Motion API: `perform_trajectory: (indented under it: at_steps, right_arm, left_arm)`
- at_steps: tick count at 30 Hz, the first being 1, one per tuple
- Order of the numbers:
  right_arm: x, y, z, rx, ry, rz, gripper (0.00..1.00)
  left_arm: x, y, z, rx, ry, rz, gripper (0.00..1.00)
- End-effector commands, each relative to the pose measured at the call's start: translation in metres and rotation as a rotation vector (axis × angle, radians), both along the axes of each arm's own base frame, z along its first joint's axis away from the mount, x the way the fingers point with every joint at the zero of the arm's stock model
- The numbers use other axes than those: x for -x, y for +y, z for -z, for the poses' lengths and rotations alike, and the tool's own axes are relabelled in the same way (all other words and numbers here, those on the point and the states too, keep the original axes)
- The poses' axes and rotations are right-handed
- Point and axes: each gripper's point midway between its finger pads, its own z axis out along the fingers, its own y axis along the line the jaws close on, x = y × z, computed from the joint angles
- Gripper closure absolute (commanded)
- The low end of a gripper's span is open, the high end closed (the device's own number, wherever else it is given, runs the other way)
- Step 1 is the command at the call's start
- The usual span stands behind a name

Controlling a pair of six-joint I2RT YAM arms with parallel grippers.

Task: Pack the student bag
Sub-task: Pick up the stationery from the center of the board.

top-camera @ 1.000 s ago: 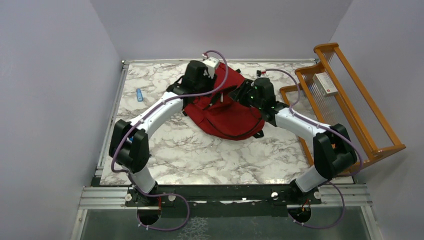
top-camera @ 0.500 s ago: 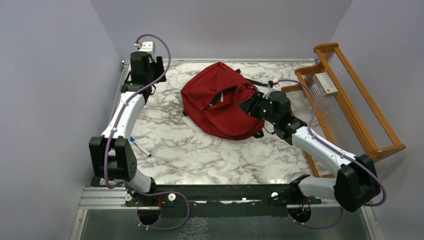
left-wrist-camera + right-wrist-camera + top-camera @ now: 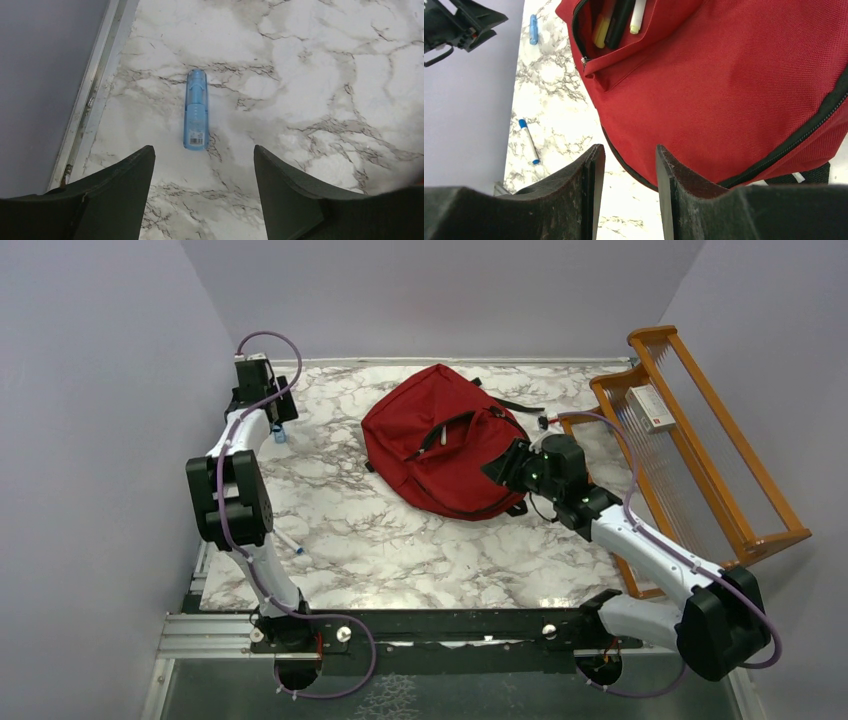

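Blue tube (image 3: 196,111), white marker (image 3: 528,142), wooden rack (image 3: 692,455)

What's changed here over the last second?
The left hand swung off the red backpack to the far left and is now open above the blue tube. The right hand drew back toward its base. Backpack and tube stayed put; nothing grasped.

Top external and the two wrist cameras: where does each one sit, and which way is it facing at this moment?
Top external: above and behind the bases, looking down on the table; left arm and right arm show whole, student bag centre.
Left wrist: over the table's far-left corner, looking down at a blue tube; left gripper open at the bottom edge.
Right wrist: beside the student bag, looking across it leftward; right gripper in the foreground, left arm's end top-left.
Shared: all three show the blue tube.
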Motion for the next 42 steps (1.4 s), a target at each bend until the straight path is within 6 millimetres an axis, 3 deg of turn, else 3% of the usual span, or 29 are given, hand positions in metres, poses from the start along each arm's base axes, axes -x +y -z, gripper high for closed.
perform_trajectory:
  at_steps: [1, 6, 13, 22, 28, 33, 36, 39, 42]
  right_arm:
    - [0.009, -0.005, 0.004, 0.01, 0.007, -0.013, 0.54]
    - [0.012, -0.006, 0.008, 0.012, 0.021, -0.014, 0.54]
    - [0.016, -0.002, 0.014, 0.022, 0.045, -0.049, 0.54]
    - [0.018, -0.001, 0.016, 0.027, 0.051, -0.066, 0.54]
    - [0.019, -0.002, 0.018, 0.03, 0.057, -0.062, 0.54]
    - [0.018, -0.002, 0.016, 0.028, 0.052, -0.057, 0.54]
    - [0.017, -0.002, 0.015, 0.029, 0.054, -0.053, 0.54]
    - [0.015, -0.001, 0.01, 0.016, 0.044, -0.052, 0.54]
    - [0.012, 0.002, 0.002, -0.007, 0.035, -0.049, 0.54]
  left_arm:
    - [-0.017, 0.022, 0.001, 0.002, -0.006, -0.032, 0.27]
    - [-0.023, 0.028, 0.032, 0.047, 0.05, -0.029, 0.28]
    - [-0.016, 0.029, 0.077, 0.067, 0.144, -0.039, 0.33]
    - [-0.02, 0.032, 0.096, 0.056, 0.181, -0.034, 0.42]
    - [-0.021, 0.028, 0.108, 0.078, 0.202, -0.019, 0.59]
    - [-0.016, 0.021, 0.107, 0.115, 0.197, -0.009, 0.78]
    - [-0.014, 0.012, 0.095, 0.152, 0.167, 0.009, 0.86]
    - [-0.011, -0.006, 0.075, 0.219, 0.107, 0.037, 0.92]
    - [-0.008, -0.039, 0.046, 0.276, 0.042, 0.12, 0.94]
